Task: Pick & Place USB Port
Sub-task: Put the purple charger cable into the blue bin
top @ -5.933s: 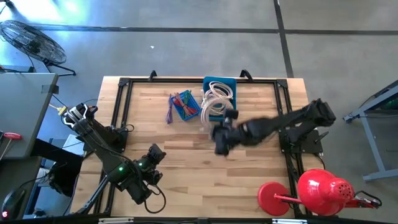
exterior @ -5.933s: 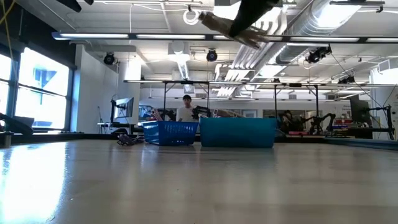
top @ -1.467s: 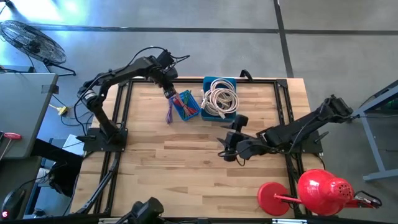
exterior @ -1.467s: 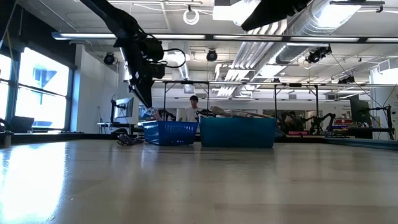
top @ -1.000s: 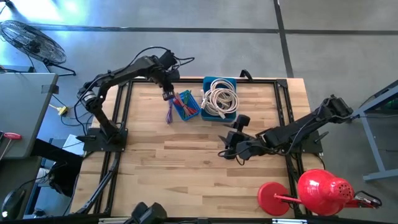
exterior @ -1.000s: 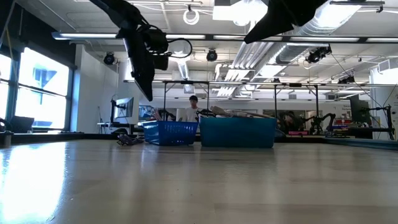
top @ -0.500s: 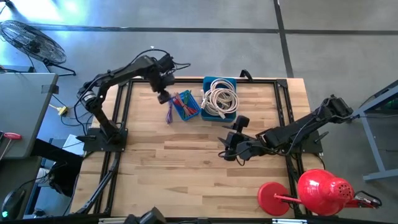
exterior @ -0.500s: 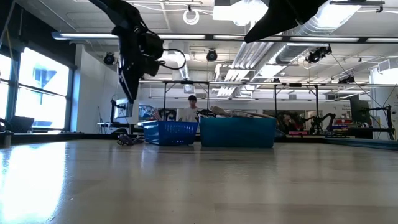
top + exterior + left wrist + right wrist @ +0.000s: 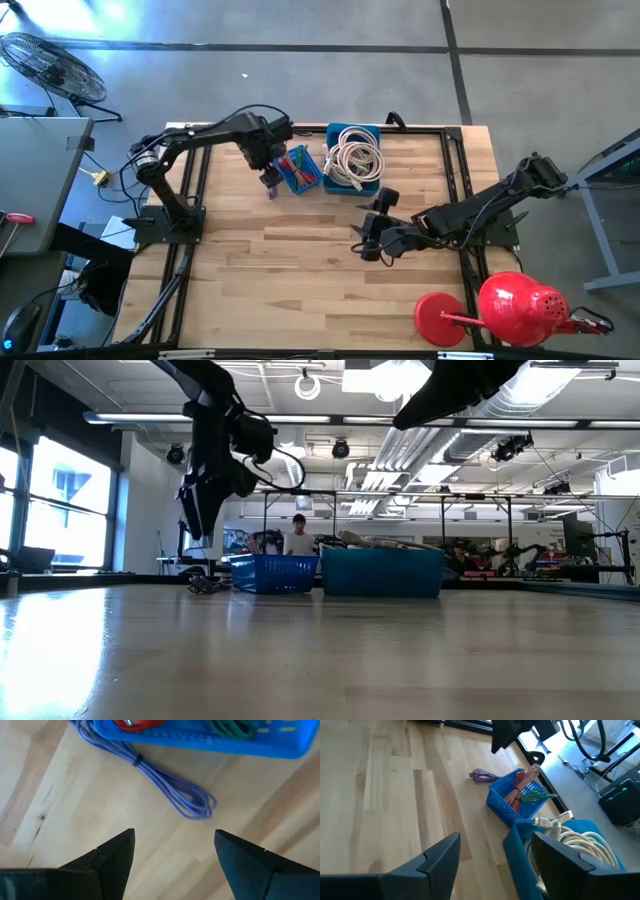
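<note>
While no brand, label or readable writing can be made out anywhere, the things can be counted: two bins, two arms, and one loose cable on the tabletop [image 9: 300, 260]. At the far middle of the tabletop a small blue basket [image 9: 300, 170] is seen holding red and green cable bundles, and just to its right a larger teal bin [image 9: 352, 135] is filled with coiled white cables [image 9: 352, 160]. A single purple cable [image 9: 165, 782], bundled into a long loop, lies on the wood, touching the basket's left side and trailing toward the near edge.

The left tool [image 9: 270, 180] is held just above that purple cable, left of the basket, with its fingers spread apart and nothing between them. The right tool [image 9: 362, 240] is parked near the middle of the tabletop, close in front of the teal bin, its fingers likewise released and empty.

One person [image 9: 297, 535] is seen in the room beyond the far edge.
</note>
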Action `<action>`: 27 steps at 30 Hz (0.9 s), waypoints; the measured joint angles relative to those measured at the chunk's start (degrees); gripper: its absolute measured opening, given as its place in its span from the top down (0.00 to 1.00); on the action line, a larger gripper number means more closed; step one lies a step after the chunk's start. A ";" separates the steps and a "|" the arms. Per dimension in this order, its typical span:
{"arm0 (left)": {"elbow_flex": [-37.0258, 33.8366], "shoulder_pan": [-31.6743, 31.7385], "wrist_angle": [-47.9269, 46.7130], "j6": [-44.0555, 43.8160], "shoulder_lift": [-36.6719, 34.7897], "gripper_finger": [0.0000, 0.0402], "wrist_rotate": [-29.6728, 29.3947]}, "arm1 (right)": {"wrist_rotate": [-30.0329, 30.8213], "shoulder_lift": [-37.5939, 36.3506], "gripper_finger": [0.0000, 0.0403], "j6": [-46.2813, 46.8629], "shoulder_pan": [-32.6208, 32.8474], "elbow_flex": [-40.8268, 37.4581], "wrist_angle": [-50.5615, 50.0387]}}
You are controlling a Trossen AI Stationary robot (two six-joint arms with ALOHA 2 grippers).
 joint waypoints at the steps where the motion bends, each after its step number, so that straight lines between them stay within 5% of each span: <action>1: -0.69 -0.23 1.16 -0.53 0.00 0.33 -0.12 | -0.41 0.00 0.41 0.10 0.00 0.00 0.00; 27: -12.93 -0.82 19.13 -6.40 0.02 0.33 3.59 | -3.80 -0.02 0.41 0.99 0.00 0.02 -0.28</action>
